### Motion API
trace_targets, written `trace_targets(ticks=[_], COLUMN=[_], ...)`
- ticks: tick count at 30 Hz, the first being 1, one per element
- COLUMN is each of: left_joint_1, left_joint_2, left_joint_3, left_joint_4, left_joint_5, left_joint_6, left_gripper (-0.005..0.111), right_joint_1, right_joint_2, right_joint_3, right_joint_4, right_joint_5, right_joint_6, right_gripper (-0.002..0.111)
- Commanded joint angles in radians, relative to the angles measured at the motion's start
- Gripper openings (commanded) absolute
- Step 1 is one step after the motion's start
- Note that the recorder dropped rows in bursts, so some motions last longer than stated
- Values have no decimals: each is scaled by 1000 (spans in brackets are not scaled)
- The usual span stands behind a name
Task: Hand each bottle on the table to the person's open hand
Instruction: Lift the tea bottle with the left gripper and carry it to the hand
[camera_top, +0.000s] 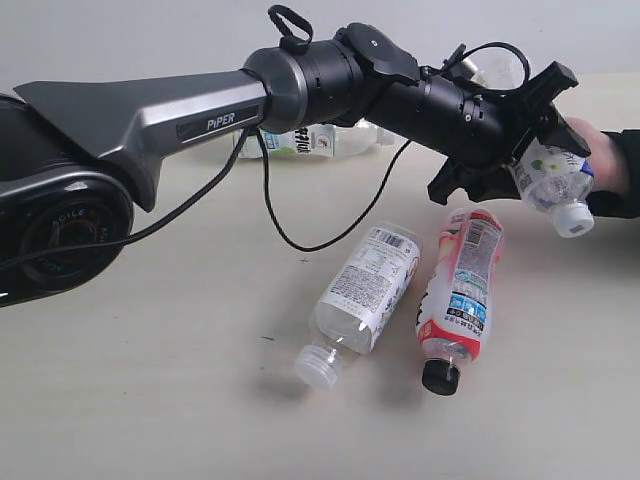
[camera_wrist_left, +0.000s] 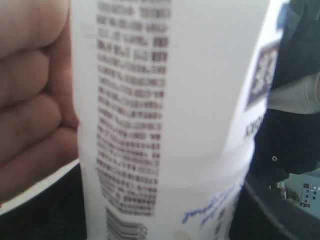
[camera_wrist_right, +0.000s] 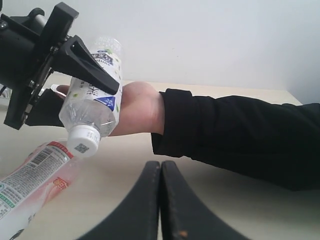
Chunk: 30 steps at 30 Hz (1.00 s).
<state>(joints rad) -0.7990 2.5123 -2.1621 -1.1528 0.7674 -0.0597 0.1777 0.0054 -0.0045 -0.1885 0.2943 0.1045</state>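
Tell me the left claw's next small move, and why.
Probably open the left claw to release. It grips the white-capped bottle, tilted cap-down, right at the person's open hand, whose fingers show beside the label in the left wrist view. Whether the palm bears the bottle is unclear, so open slowly.

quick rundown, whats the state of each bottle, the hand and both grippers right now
held bottle, capped, tilted cap down, off the table in the left gripper
left gripper, shut on held bottle
right gripper, shut, empty
white bottle, capped, lying on the table
red bottle, black cap on, lying on the table
far bottle, lying on the table, partly hidden by the arm
hand, held out beside the held bottle
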Motion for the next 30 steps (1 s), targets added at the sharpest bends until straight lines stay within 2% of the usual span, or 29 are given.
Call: trace_targets(ticks=[1,12,21,30], left_joint_1=[-2,-2,-2,-2], left_joint_2=[-6,-6,-6,-6], left_joint_3=[-7,-7,-7,-7], left_joint_4=[-11,-1,-1,16], left_joint_5=[41,13,-5,-18], left_joint_6=[-4,-29,-53,-51], left_gripper=[0,2,43,62], right_joint_1=[-5,-5,-5,-5], right_joint_2=[-5,-5,-5,-5], right_joint_3=[5,5,5,5], right_joint_4=[-2,-2,-2,-2], right_joint_5=[-7,-7,-7,-7], right_joint_6=[-2,-2,-2,-2], right_gripper=[0,0,0,0])
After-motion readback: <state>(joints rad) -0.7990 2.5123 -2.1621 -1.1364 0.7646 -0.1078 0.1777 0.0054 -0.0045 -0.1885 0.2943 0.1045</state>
